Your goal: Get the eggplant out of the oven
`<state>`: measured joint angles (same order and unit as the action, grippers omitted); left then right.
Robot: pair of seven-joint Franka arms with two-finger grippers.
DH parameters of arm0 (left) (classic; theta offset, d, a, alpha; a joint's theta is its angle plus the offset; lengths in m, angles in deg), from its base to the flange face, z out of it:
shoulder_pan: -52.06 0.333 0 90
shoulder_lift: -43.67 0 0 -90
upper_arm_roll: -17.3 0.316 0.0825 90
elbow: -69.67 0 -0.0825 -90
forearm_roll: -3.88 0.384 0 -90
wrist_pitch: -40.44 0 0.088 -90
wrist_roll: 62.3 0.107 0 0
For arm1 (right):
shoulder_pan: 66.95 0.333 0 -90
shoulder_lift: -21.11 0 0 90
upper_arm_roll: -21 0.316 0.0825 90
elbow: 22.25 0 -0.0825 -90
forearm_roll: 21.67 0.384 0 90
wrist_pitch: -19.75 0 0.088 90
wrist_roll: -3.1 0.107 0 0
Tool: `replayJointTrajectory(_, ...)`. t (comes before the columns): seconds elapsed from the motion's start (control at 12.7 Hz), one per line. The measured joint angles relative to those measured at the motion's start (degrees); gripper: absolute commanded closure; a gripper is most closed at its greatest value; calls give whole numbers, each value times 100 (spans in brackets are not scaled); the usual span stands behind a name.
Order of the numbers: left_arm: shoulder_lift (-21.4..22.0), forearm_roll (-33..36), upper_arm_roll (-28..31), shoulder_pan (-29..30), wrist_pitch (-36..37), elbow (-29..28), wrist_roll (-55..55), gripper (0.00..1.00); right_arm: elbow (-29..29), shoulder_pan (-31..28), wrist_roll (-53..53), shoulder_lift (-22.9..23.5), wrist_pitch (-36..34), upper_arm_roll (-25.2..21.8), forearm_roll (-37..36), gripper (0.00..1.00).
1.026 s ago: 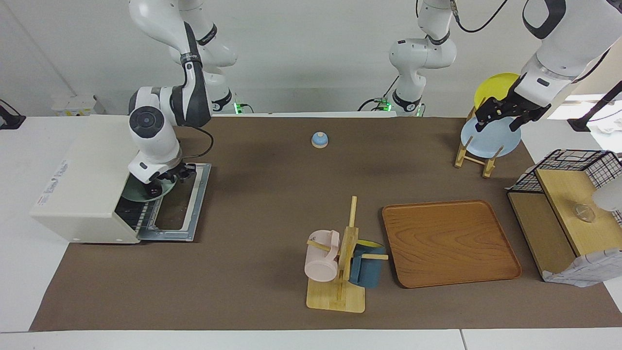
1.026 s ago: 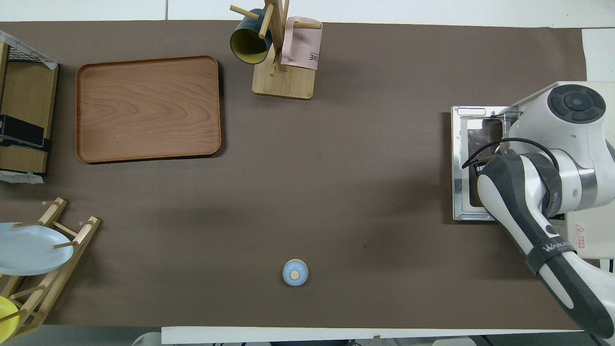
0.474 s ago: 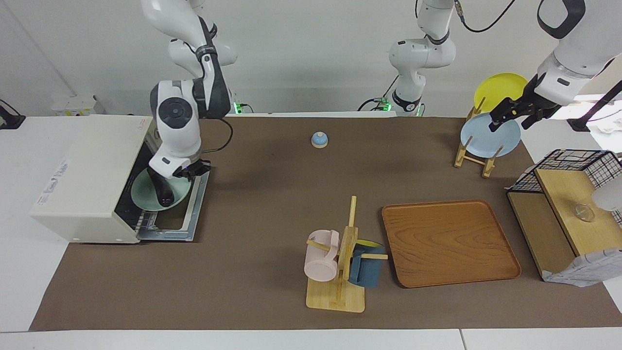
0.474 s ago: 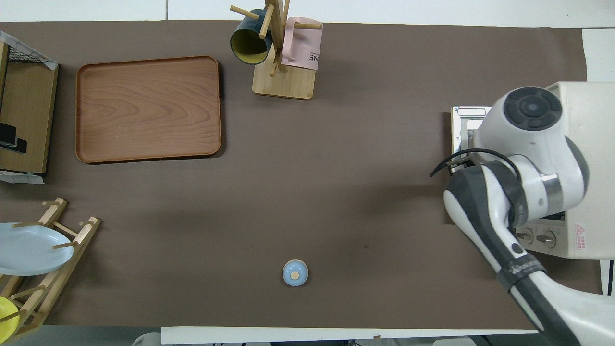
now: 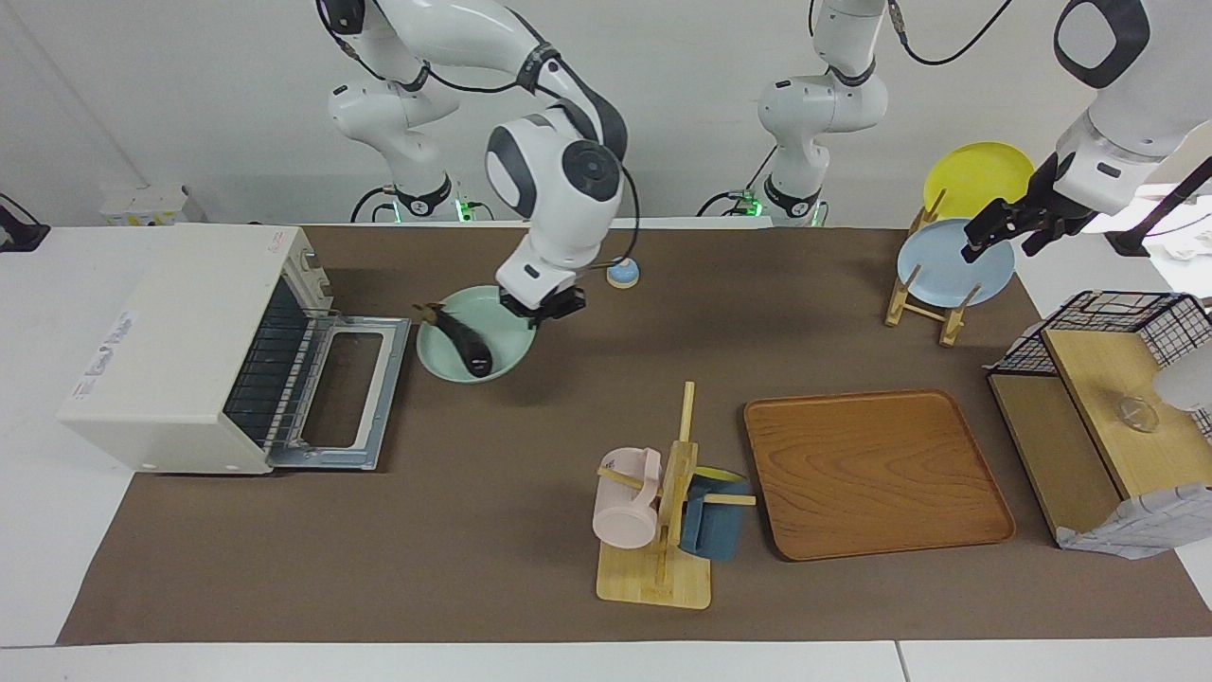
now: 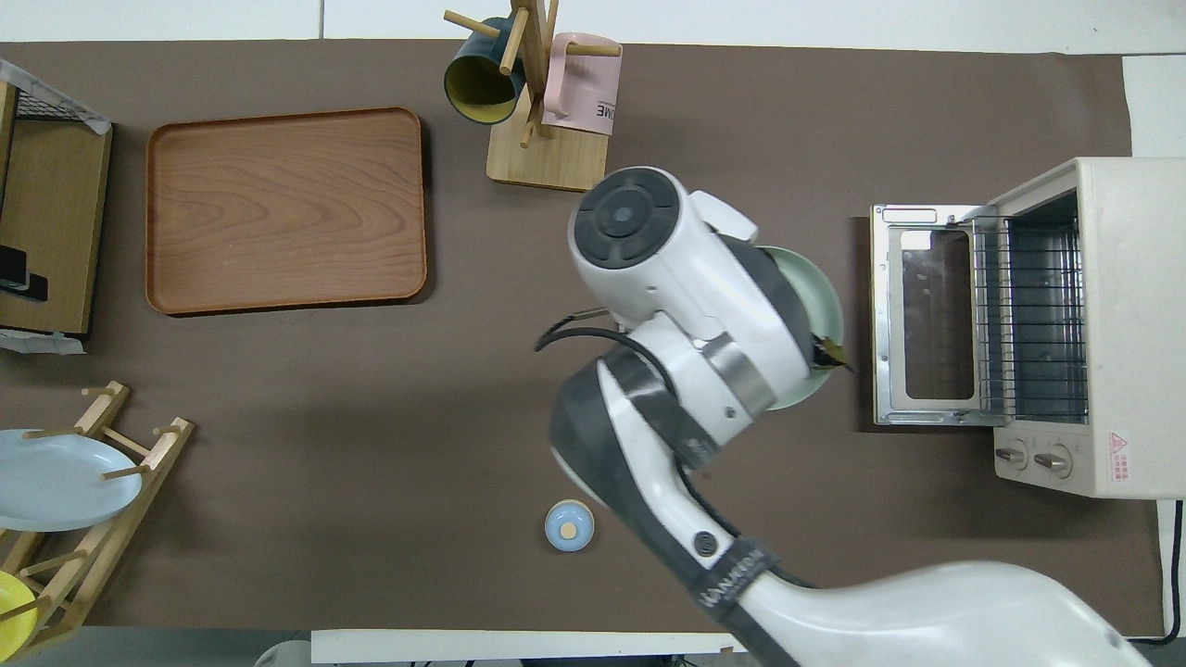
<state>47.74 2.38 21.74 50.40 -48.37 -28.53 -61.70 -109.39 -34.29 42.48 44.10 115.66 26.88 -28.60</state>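
Note:
The eggplant (image 5: 464, 343) lies dark and glossy on a pale green plate (image 5: 445, 365). My right gripper (image 5: 542, 309) is shut on the plate's rim and holds it well above the mat, beside the open door (image 5: 346, 393) of the cream oven (image 5: 180, 332). The plate does not touch the mat. The oven's wire rack (image 6: 1028, 315) is bare. In the overhead view my right arm covers most of the plate (image 6: 827, 296), and only the eggplant's stem (image 6: 834, 352) shows. My left gripper (image 5: 1002, 244) is open and waits over the plate rack.
A small blue bell (image 5: 622, 273) stands close to the held plate, nearer to the robots. A mug rack (image 5: 663, 530) and a wooden tray (image 5: 876, 474) lie mid-table. A plate rack (image 5: 923, 308) with blue and yellow plates and a shelf with a wire basket (image 5: 1108, 322) stand at the left arm's end.
My right gripper has pulled the green plate with the eggplant out of the oven and carried it toward the table's middle. My left gripper has shifted a little over the plate rack.

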Motion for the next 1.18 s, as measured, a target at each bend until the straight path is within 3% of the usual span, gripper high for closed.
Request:
replayJointTrajectory(0.16,193,0,-12,-3,-507,-533,0,0,756,595,1039,886,236,0,93,94)
replayJointTrajectory(0.24,248,-2,-29,-19,-731,-779,0,0,970,827,1442,1216,449,-4,104,86)
replayJointTrajectory(0.32,258,-3,-59,-57,-963,-994,-38,0,1115,978,1754,1434,663,-7,176,74)
replayJointTrajectory(0.39,249,-5,-76,-138,-1217,-1193,-153,0,1267,1029,1934,1546,715,-8,282,55)
replayJointTrajectory(0.47,236,-5,-87,-269,-1502,-1408,-341,0,1542,1012,1984,1622,619,-26,368,28)
replayJointTrajectory(0.63,167,-6,-114,-486,-1875,-1702,-597,0,2031,851,1814,1627,308,-70,231,30)
replayJointTrajectory(0.71,101,-14,-118,-669,-2036,-1776,-877,0,2142,712,1323,1522,196,-95,-43,36)
replayJointTrajectory(0.79,8,-24,-128,-988,-2257,-1811,-1418,0,2097,439,661,1316,17,-133,-155,50)
replayJointTrajectory(0.87,-120,-28,-143,-1450,-2530,-1825,-2129,0,1884,10,6,1027,-142,-141,-127,70)
replayJointTrajectory(1.03,-516,-43,-198,-2644,-3174,-1840,-3613,0,877,-993,-927,333,-234,-135,-29,86)
replayJointTrajectory(1.18,-1018,-205,-233,-3647,-4052,-1842,-4739,0,-451,-1751,-1723,-152,260,-136,-26,88)
